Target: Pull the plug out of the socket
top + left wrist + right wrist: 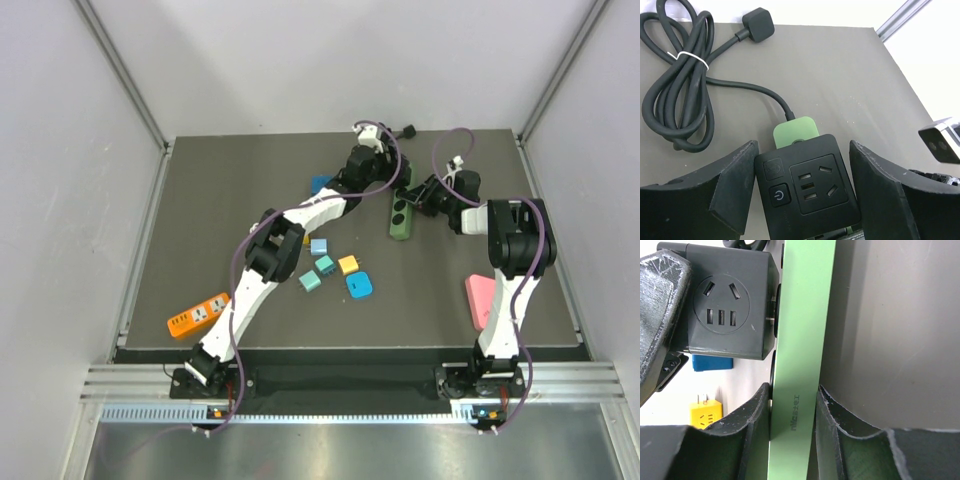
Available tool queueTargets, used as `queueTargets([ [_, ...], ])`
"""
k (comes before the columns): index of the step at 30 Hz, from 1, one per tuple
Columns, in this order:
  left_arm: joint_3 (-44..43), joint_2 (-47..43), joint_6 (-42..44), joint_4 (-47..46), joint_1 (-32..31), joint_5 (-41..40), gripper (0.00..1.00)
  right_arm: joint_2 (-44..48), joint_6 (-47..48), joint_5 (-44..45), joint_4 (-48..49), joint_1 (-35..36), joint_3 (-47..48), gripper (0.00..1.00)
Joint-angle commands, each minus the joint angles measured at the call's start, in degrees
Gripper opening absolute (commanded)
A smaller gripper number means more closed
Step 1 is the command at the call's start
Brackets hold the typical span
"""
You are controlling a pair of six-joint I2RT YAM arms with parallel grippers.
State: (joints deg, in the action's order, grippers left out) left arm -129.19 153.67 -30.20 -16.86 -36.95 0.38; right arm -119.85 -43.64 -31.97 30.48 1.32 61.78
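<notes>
**Top view.** My 2 arms meet at the far middle of the table (pixel 200 200). The green power strip (pixel 400 225) (pixel 396 190) lies there, running away from me. Its far end is under my left gripper, and my right gripper (pixel 420 197) comes in from the right. From up here it is black on black, so I cannot tell how either gripper stands.

**Left wrist.** The plug (pixel 807 185) is a black cube with a button and an outlet on its face. It sits on the strip's end between my left fingers (pixel 735 185). The jaws stand wide, 1 on each side of it. The left finger looks to be touching the cube and the right finger is just beside it. I cannot tell whether they are squeezing it yet. The strip's black cable (pixel 680 85) lies coiled and tied beyond. The cube's near edge is cut off by the frame.

**Right wrist.** My right gripper is clamped across the strip's 2 long sides, close to the plug. A sliver of metal seems to show between cube and strip, but how deep the pins sit is hidden.

**Risks, as I judge them.**
- If my left fingers pull before they bite, they may slide off the smooth cube faces.
- If my right clamp is too light, the strip could lift along with the plug.
- A pull off the pins' line could jam them or twist the strip in my grip.
</notes>
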Motion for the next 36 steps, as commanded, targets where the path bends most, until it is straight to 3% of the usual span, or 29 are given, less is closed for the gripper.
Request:
queueTargets([
  [1, 0.6, -3.0, 0.3, 1.0, -0.4, 5.0, 0.4, 0.4, 3.6, 0.6, 2.0, 0.3, -0.1, 0.0],
  [3, 4.0, -4.9, 0.7, 1.5, -0.5, 4.5, 0.65, 0.1, 3.6, 0.5, 1.7, 0.3, 0.2, 0.0],
  [5, 5.7, -6.0, 0.8, 2.6, -0.5, 3.0, 0.79, -0.1, 3.5, 0.2, 1.7, 0.3, 0.4, 0.0],
  [14, 4.2, -3.8, -1.6, 3.6, -0.5, 4.2, 0.81, -0.5, 3.6, -0.2, 1.3, 0.3, 1.0, 0.0],
  [17, 2.8, -3.4, -1.5, 3.9, -0.4, 4.4, 0.53, -0.5, 3.7, 0.0, 1.0, 0.3, 1.0, 0.0],
  [18, 2.8, -3.5, -1.4, 4.0, -0.4, 3.5, 0.36, -0.5, 3.7, 0.1, 1.0, 0.3, 1.1, 0.0],
  [21, 3.6, -4.9, -1.0, 4.6, -0.4, 3.1, 0.01, -0.5, 3.6, 0.4, 0.8, 0.3, 1.2, 0.12],
  [22, 4.3, -5.3, -1.3, 4.4, -0.5, 2.8, 0.0, -0.4, 3.6, 0.8, 0.9, 0.3, 1.2, 0.24],
  [25, 8.4, -8.1, -2.1, 2.4, -0.7, 3.4, 0.0, -0.2, 3.4, 0.9, 1.4, 0.3, 1.9, 0.45],
  [28, 13.0, -11.3, -2.1, -0.1, -1.0, 3.3, 0.0, -0.6, 3.2, -0.2, 1.0, 0.3, 3.3, 0.53],
  [30, 14.3, -12.9, -2.0, -0.4, -1.2, 3.4, 0.0, -1.2, 3.4, -0.6, 0.8, 0.3, 3.7, 0.55],
  [36, 14.0, -14.0, -2.4, -1.2, -1.8, 4.1, 0.0, -2.3, 2.9, -1.8, 1.2, 0.9, 4.5, 0.36],
])
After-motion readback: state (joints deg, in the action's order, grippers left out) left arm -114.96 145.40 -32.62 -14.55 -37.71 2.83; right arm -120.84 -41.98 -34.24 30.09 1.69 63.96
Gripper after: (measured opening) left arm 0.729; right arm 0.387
